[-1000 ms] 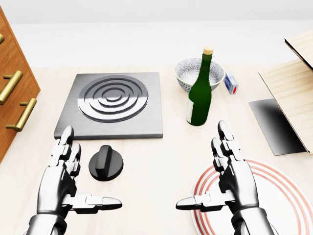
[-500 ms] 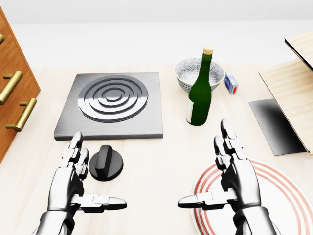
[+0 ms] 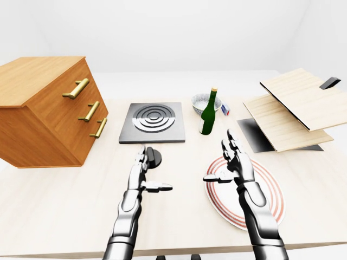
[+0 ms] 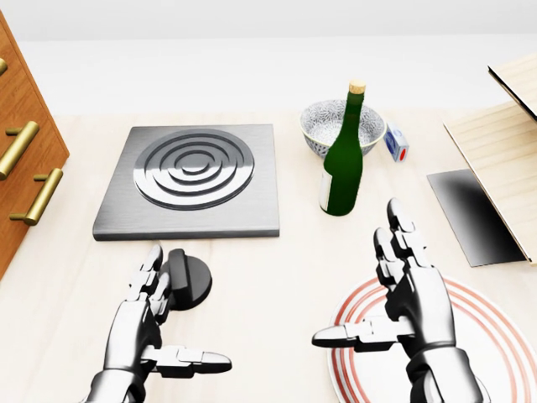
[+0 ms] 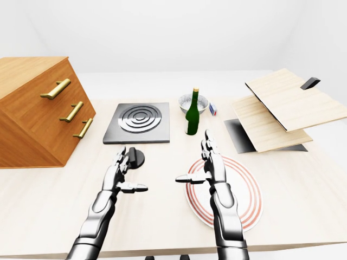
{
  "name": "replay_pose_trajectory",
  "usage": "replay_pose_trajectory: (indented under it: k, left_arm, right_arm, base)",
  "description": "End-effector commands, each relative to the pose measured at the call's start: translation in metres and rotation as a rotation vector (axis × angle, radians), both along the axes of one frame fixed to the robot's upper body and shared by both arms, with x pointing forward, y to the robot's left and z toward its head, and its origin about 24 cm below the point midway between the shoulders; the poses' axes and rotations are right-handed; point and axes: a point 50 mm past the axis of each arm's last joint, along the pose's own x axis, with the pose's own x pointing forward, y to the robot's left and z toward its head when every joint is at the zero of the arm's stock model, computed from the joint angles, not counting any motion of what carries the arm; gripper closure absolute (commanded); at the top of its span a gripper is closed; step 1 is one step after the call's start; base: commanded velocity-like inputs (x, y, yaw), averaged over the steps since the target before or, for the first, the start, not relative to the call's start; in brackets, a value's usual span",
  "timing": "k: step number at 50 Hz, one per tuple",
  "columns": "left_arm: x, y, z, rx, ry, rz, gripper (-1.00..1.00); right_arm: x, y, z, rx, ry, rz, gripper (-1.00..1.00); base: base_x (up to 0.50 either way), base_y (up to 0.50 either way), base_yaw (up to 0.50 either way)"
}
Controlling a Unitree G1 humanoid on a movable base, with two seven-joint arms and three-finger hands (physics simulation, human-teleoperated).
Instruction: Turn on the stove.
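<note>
Hovering with fingers spread, the left hand (image 4: pixel 143 332) sits just left of the black stove knob (image 4: pixel 186 279) below the stove plate (image 4: pixel 191 179), while the right hand (image 4: pixel 413 298), also open, floats over the striped plate (image 4: pixel 503 353).

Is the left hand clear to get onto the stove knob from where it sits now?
Probably yes. The left hand is open, its fingers already at the black knob, with nothing between them; the bottle stands well to the right.
</note>
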Motion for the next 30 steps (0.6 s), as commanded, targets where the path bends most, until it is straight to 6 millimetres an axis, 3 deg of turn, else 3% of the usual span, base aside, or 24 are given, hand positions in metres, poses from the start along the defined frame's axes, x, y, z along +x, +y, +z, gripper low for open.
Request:
replay_pose_trajectory:
  k: [1,3,4,17,24,28,30]
  left_arm:
    - [-0.007,-0.011,-0.011,-0.011,0.046,-0.035,-1.0]
    - [-0.008,-0.013,-0.011,-0.016,0.047,-0.045,-1.0]
    - [-0.025,-0.033,-0.014,-0.076,0.123,-0.136,-1.0]
    - [-0.028,-0.038,-0.015,-0.075,0.129,-0.161,-1.0]
    - [0.016,-0.013,0.024,-0.091,-0.011,-0.048,-1.0]
    - [0.031,-0.001,0.041,-0.067,-0.061,0.013,-1.0]
    - [0.034,0.011,0.06,-0.065,-0.125,0.06,-1.0]
  right_arm:
    - [0.0,-0.002,0.002,0.008,-0.002,-0.006,-1.0]
    - [0.0,-0.002,0.002,0.008,-0.002,-0.007,-1.0]
    - [0.001,-0.004,0.004,0.016,-0.005,-0.012,-1.0]
    - [0.0,-0.003,0.004,0.015,-0.005,-0.009,-1.0]
    - [-0.001,-0.004,0.006,0.02,-0.007,-0.011,-1.0]
    - [-0.001,-0.002,0.004,0.016,-0.006,-0.007,-1.0]
    - [-0.001,-0.002,0.003,0.015,-0.004,-0.003,-1.0]
  base:
    - [0.0,0.0,0.0]
    - [0.0,0.0,0.0]
    - [0.0,0.0,0.0]
    - [0.0,0.0,0.0]
    - [0.0,0.0,0.0]
    - [0.0,0.0,0.0]
    - [0.0,0.0,0.0]
